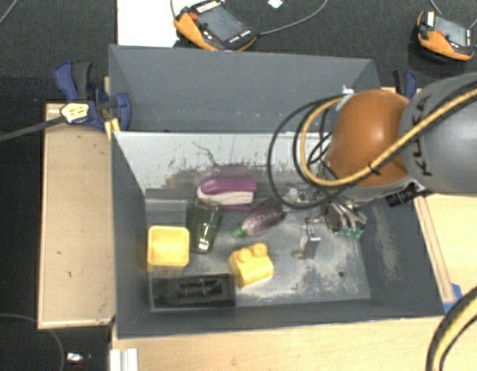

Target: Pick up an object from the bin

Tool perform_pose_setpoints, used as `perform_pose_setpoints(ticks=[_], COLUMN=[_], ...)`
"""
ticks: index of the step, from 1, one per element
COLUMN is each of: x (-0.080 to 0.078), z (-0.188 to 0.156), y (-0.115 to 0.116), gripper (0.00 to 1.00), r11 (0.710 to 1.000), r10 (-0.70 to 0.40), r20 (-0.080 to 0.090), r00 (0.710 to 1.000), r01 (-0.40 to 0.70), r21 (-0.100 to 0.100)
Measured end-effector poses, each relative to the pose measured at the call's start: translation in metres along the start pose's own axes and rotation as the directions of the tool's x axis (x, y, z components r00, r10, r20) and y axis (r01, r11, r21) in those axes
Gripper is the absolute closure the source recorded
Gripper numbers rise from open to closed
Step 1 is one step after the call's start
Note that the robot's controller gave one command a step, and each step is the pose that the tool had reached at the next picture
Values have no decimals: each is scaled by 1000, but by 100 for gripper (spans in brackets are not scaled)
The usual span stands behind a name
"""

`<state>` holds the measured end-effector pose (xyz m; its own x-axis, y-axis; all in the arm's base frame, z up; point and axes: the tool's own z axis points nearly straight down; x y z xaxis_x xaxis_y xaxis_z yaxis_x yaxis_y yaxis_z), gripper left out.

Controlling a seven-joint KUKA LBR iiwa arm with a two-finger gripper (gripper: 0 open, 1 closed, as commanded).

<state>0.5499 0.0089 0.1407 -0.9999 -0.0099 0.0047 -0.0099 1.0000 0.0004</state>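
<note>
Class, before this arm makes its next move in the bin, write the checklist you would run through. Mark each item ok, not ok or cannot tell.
1. Gripper is inside the bin, away from its walls: ok.
2. Gripper is right over a thing to pick: not ok. It hangs over bare floor, right of the eggplant.
3. Gripper already carries something: cannot tell.
4. Nearest things, the eggplant and the yellow brick, lie apart from each other: ok.
5. Brick has bare floor on its right for an approach: ok.
6. Arm's cables hang above the things: ok.
</note>
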Motion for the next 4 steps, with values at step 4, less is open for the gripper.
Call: perform_pose_setpoints(ticks=[4], x=[-38], z=[64], y=[35], gripper=[0], r11=[998], r10=[-62], r20=[6], r00=[998], r01=[62], r21=[-1])
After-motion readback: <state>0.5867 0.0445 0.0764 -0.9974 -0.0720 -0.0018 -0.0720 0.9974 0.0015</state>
